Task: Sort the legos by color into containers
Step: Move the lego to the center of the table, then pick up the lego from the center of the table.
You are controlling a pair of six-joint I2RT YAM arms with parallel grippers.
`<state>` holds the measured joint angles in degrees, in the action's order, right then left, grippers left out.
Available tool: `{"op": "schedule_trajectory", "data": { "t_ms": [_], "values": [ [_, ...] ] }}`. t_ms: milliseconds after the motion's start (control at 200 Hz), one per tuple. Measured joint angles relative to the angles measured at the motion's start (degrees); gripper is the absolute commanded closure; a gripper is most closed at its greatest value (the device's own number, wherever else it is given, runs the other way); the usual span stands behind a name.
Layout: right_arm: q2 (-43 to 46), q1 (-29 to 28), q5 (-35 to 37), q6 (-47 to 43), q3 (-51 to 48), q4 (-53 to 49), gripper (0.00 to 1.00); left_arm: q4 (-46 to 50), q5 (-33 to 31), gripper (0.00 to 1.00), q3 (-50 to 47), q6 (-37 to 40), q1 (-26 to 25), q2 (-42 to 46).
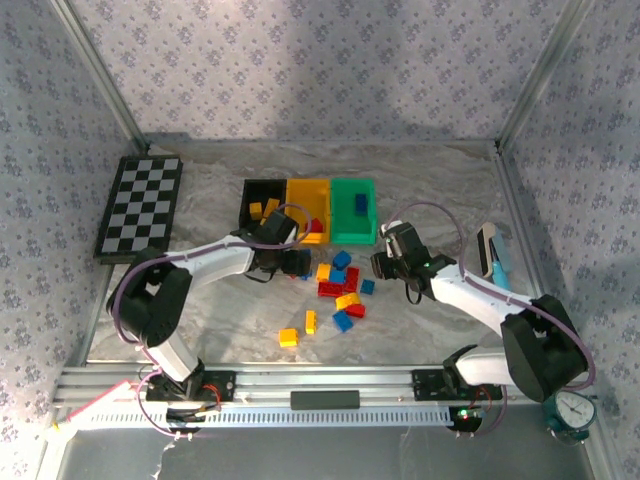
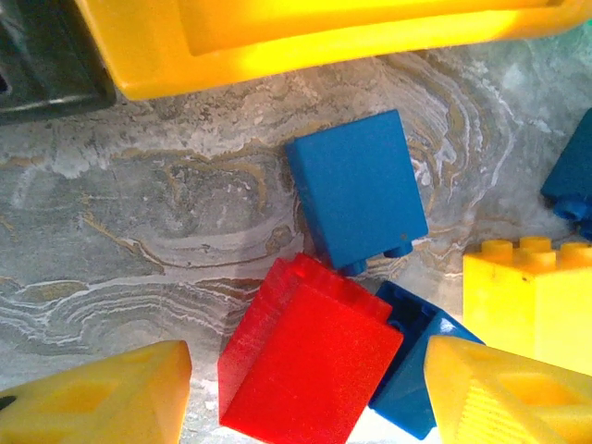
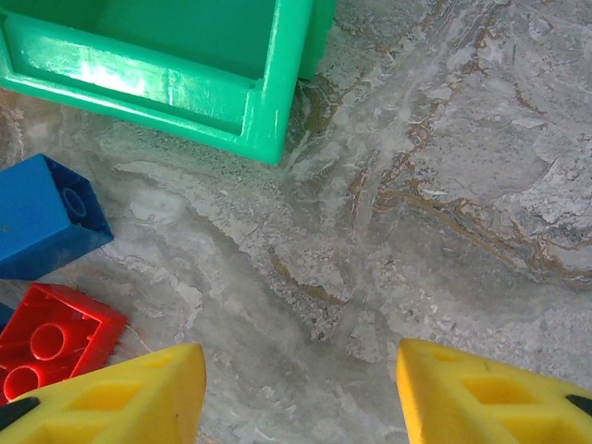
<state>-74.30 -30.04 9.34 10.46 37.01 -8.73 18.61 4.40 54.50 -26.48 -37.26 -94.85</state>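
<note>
Red brick [image 2: 305, 361] lies on the counter [image 2: 139, 240] just near-side of the yellow bin [image 2: 305, 37], with a blue brick [image 2: 412, 365] wedged against it. Drop straight and pinch red's flat sides only, keeping clear of the blue. Left tool [image 2: 301, 375] is part open, straddling red, gripping nothing. Right tool [image 3: 301, 370] is open and empty, to the right of the yellow bin.

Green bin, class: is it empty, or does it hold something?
Not empty. In the top view a blue brick lies inside the green bin.
</note>
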Motion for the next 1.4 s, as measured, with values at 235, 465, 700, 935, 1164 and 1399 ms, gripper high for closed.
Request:
{"op": "schedule_trajectory", "data": {
  "t_ms": [235,465,700,935,1164,1399],
  "values": [
    [-0.07,-0.31,0.39,-0.02,0.02,0.0,0.42,2.27,0.46,0.17,2.62,3.56,-4.37,-1.99],
    [-0.37,-0.55,0.57,-0.02,0.11,0.0,0.42,3.5,-1.27,0.12,3.87,4.31,-6.01,-2.54],
    [-0.37,-0.66,0.57,-0.04,0.13,-0.02,0.42,4.96,-1.95,0.12,3.91,4.22,-3.26,-1.77],
    [-0.5,-1.03,0.59,-0.04,0.55,-0.02,0.42,3.78,0.28,0.12,2.56,2.21,-0.35,-1.49],
    [-1.11,-1.51,0.59,-0.07,0.74,-0.02,0.42,2.29,1.51,0.18,2.56,1.14,-0.35,-1.49],
    [-2.16,-2.32,1.16,-0.66,1.16,-0.02,0.42,2.89,0.02,0.28,5.14,0.15,-0.37,-3.82]
  ]
}}
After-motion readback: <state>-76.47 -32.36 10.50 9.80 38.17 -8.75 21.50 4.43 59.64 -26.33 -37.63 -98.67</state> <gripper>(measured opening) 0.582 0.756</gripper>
